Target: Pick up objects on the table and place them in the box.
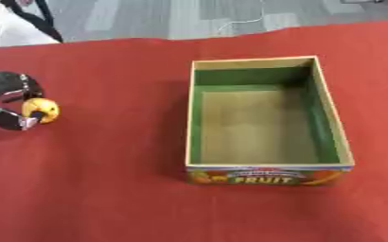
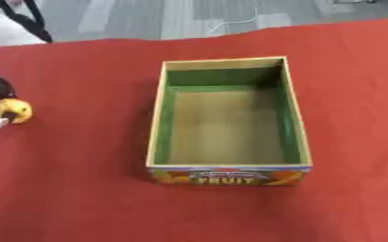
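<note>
At the far left of the red table, my left hand (image 1: pixel 7 101) is curled round a small yellow-orange fruit (image 1: pixel 43 109), which shows between its fingers and thumb. Whether the fruit rests on the cloth or hangs just above it I cannot tell. The box (image 1: pixel 268 165) stands to the right of centre, a wooden crate with green inner walls and a "FRUIT" label on its near side. Its inside holds nothing. My right hand shows in neither view.
The red cloth (image 1: pixel 98 179) covers the whole table, and its far edge (image 1: pixel 131 40) runs along the top with grey floor beyond. A person in white sits at the far left corner, away from the objects.
</note>
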Action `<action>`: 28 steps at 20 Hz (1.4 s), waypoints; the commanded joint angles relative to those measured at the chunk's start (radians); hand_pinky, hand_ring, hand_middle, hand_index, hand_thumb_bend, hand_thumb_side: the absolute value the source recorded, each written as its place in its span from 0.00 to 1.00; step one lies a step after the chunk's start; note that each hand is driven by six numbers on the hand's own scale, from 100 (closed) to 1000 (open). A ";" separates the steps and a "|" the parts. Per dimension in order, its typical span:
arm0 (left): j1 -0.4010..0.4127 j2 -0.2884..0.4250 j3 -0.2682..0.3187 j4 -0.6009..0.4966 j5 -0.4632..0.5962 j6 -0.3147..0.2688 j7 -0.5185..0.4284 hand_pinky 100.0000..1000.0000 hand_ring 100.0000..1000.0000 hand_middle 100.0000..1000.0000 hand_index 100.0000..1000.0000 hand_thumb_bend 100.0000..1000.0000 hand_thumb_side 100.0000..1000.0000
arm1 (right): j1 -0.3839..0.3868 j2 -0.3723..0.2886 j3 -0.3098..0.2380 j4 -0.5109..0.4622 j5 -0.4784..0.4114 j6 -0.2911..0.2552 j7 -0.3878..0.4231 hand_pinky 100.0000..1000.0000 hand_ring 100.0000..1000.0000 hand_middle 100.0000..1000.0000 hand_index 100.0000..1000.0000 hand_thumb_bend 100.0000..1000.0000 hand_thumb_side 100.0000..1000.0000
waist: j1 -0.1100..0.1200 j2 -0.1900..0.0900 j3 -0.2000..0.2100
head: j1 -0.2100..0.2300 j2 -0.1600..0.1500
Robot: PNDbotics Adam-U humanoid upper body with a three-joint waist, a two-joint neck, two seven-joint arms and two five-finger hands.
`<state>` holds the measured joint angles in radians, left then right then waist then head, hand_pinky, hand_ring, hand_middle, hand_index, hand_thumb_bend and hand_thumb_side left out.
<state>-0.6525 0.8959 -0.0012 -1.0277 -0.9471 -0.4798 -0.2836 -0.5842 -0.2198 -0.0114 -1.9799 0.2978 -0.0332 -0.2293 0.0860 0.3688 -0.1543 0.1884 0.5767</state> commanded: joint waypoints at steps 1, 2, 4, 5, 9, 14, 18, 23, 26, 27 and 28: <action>-0.011 0.042 0.011 -0.015 0.008 0.002 0.014 0.35 0.52 0.45 0.58 0.00 0.14 | -0.009 -0.004 -0.004 -0.020 0.002 0.001 -0.004 0.85 0.86 0.58 0.80 0.00 1.00 | -0.001 -0.028 0.003 | 0.001 -0.008; -0.011 0.043 0.011 -0.015 0.008 0.002 0.015 0.35 0.52 0.45 0.58 0.00 0.14 | -0.009 -0.003 -0.004 -0.020 0.001 0.002 -0.004 0.85 0.86 0.58 0.80 0.00 1.00 | -0.001 -0.028 0.003 | 0.001 -0.007; -0.011 0.043 0.011 -0.015 0.008 0.002 0.017 0.35 0.52 0.45 0.58 0.00 0.14 | -0.008 -0.003 -0.004 -0.020 0.002 0.001 -0.004 0.85 0.86 0.58 0.80 0.00 1.00 | -0.001 -0.029 0.003 | 0.001 -0.007; -0.011 0.043 0.010 -0.015 0.008 0.002 0.017 0.35 0.52 0.45 0.58 0.00 0.14 | -0.008 -0.002 -0.004 -0.020 0.002 0.001 -0.004 0.85 0.86 0.58 0.80 0.00 1.00 | -0.001 -0.029 0.003 | 0.001 -0.007; -0.010 0.045 0.011 -0.017 0.009 0.002 0.022 0.35 0.52 0.45 0.57 0.00 0.14 | -0.008 -0.001 -0.004 -0.020 0.002 0.000 -0.004 0.85 0.86 0.58 0.80 0.00 1.00 | -0.002 -0.032 0.004 | 0.001 -0.006; -0.050 0.053 0.039 -0.092 0.055 -0.034 0.070 0.28 0.45 0.37 0.52 0.00 0.17 | 0.017 0.032 -0.003 -0.020 0.008 -0.004 -0.008 0.85 0.85 0.58 0.80 0.00 1.00 | -0.006 -0.088 0.026 | -0.031 0.057; -0.055 0.057 0.022 -0.186 0.113 -0.026 0.092 0.28 0.44 0.36 0.52 0.00 0.17 | 0.030 0.046 0.000 -0.020 0.014 -0.007 -0.010 0.85 0.85 0.58 0.80 0.00 1.00 | -0.004 -0.111 0.029 | -0.025 0.086; -0.056 0.059 0.009 -0.267 0.187 0.018 0.043 0.28 0.44 0.36 0.52 0.00 0.17 | 0.035 0.052 0.001 -0.020 0.015 -0.009 -0.011 0.85 0.85 0.58 0.80 0.00 1.00 | -0.003 -0.119 0.029 | -0.014 0.095; -0.084 0.032 -0.010 -0.305 0.226 0.023 0.018 0.26 0.43 0.35 0.51 0.00 0.17 | 0.041 0.059 0.004 -0.020 0.015 -0.010 -0.010 0.85 0.85 0.58 0.80 0.00 1.00 | 0.002 -0.131 0.026 | 0.007 0.099; -0.098 0.019 -0.017 -0.317 0.237 0.025 0.006 0.26 0.43 0.35 0.51 0.00 0.17 | 0.043 0.060 0.004 -0.020 0.016 -0.010 -0.010 0.85 0.85 0.58 0.80 0.00 1.00 | 0.003 -0.134 0.026 | 0.009 0.100; -0.111 0.007 -0.023 -0.327 0.246 0.026 -0.007 0.26 0.43 0.34 0.51 0.00 0.17 | 0.044 0.061 0.004 -0.020 0.016 -0.010 -0.010 0.85 0.85 0.58 0.80 0.00 1.00 | 0.004 -0.136 0.026 | 0.010 0.101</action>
<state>-0.7434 0.8848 -0.0263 -1.3270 -0.7187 -0.4561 -0.2775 -0.5311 -0.1595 -0.0102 -1.9802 0.3066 -0.0425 -0.2385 0.0917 0.2521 -0.1293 0.1923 0.6717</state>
